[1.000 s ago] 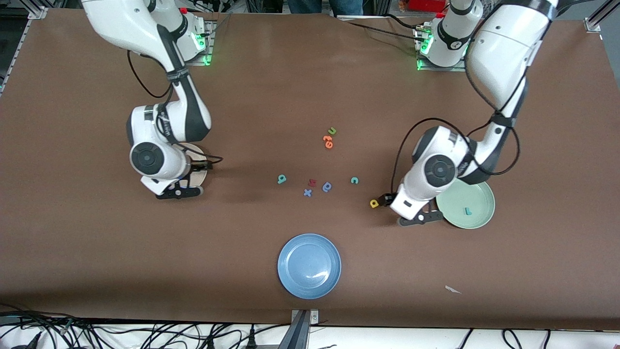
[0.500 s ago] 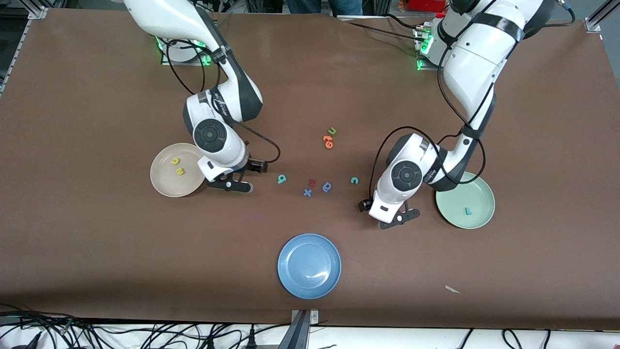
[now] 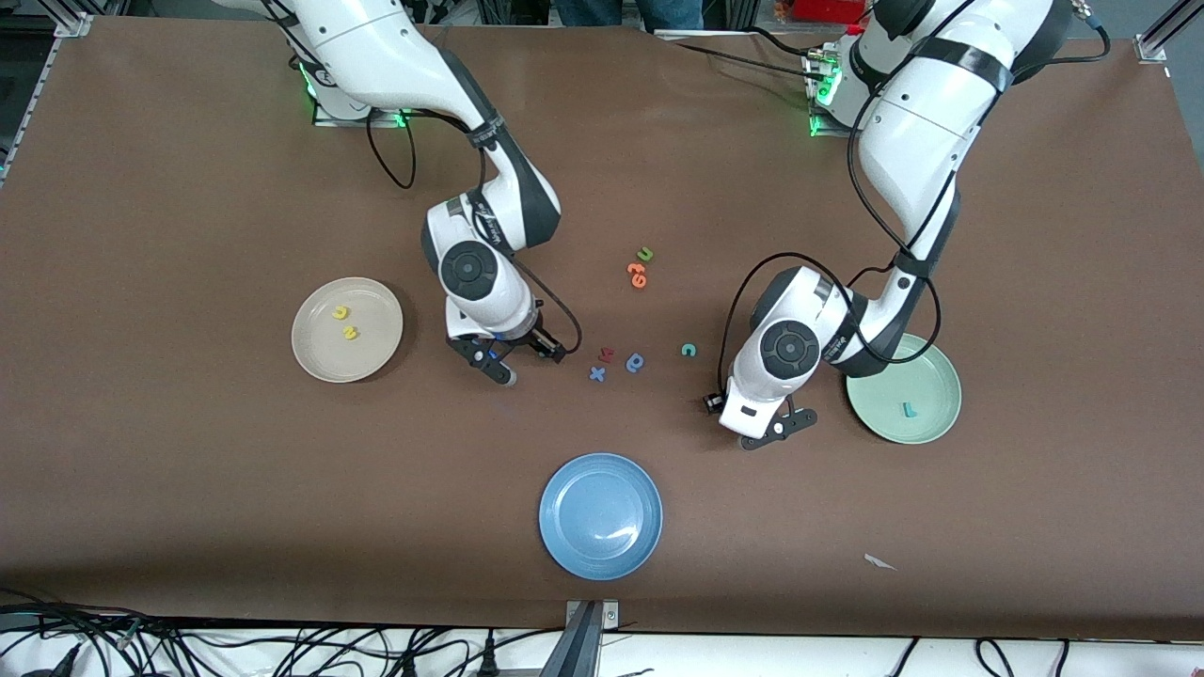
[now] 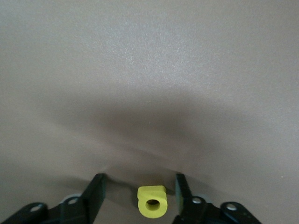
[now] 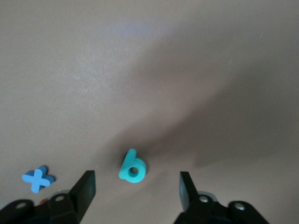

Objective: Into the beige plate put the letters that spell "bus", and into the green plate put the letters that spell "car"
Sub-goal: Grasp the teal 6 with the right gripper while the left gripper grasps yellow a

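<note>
1. The right gripper (image 5: 135, 186) is low over the middle of the table, and the teal b (image 5: 132, 167) lies flat between its spread fingers (image 5: 86, 189), touching neither; the jaws are released and grasp nothing.
2. A blue x (image 5: 38, 178) lies just beside that gripper, outside the fingers, toward the left arm's end of the table.
3. The left gripper (image 4: 140, 196) is down over the table beside the green plate (image 3: 931, 421), on the side toward the right arm's end. The yellow a (image 4: 152, 201) sits between its fingers (image 4: 96, 191) with a gap on each side, so the jaws are apart and not yet clamped on it.
4. In the front view the arm's body hides the yellow a.
5. The beige plate (image 3: 315, 353) lies toward the right arm's end of the table and holds the yellow u (image 3: 340, 313) and the yellow s (image 3: 350, 332).
6. The green plate holds the teal r (image 3: 908, 410).
7. The teal c (image 3: 689, 350) lies on the table between the two grippers, near a blue looped letter (image 3: 636, 362) and a red letter (image 3: 607, 354).
8. A green u (image 3: 645, 254) and an orange letter (image 3: 638, 275) lie farther from the front camera.
9. A blue plate (image 3: 564, 545) sits nearest the front camera.
</note>
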### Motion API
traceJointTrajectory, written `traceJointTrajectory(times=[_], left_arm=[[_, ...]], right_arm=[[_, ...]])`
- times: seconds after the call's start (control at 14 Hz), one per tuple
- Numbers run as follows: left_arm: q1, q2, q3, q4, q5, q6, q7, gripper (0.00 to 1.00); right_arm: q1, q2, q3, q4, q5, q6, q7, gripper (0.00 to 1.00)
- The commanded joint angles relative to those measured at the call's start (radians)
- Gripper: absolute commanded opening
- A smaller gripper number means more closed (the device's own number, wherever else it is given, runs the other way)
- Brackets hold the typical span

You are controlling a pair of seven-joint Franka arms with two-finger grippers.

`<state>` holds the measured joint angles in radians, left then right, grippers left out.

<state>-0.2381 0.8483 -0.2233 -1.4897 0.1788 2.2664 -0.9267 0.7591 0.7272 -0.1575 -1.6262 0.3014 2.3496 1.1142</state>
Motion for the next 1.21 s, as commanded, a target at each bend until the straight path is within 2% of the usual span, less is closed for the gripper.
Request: traceJointTrajectory(times=[0.0,0.07,0.29,0.5,0.71,1.14], left_arm=[[-0.013,0.008,0.007,0.028,-0.012,-0.016,-0.024,0.63],[-0.013,0.003,0.004,0.028,-0.013,-0.018,-0.026,0.6],[-0.017,0.003,-0.001,0.026,-0.015,-0.018,-0.041,0.6],[-0.024,0.002,-0.001,0.022,-0.013,-0.018,-0.057,0.59],[-0.024,0.002,-0.001,0.02,-0.015,-0.018,-0.057,0.49],[-0.023,0.003,-0.001,0.014,-0.013,-0.018,-0.055,0.37]], right_arm=[[0.019,0.047,-0.01,0.054,0.009,0.005,0.064,0.77],[0.028,0.058,-0.01,0.054,0.008,0.005,0.065,0.76],[0.042,0.064,-0.014,0.054,-0.001,0.013,0.067,0.55],[0.04,0.063,-0.02,0.054,-0.002,0.02,0.067,0.54],[0.042,0.063,-0.033,0.054,-0.042,0.02,0.067,0.54],[0.042,0.066,-0.033,0.049,-0.045,0.02,0.067,0.54]])
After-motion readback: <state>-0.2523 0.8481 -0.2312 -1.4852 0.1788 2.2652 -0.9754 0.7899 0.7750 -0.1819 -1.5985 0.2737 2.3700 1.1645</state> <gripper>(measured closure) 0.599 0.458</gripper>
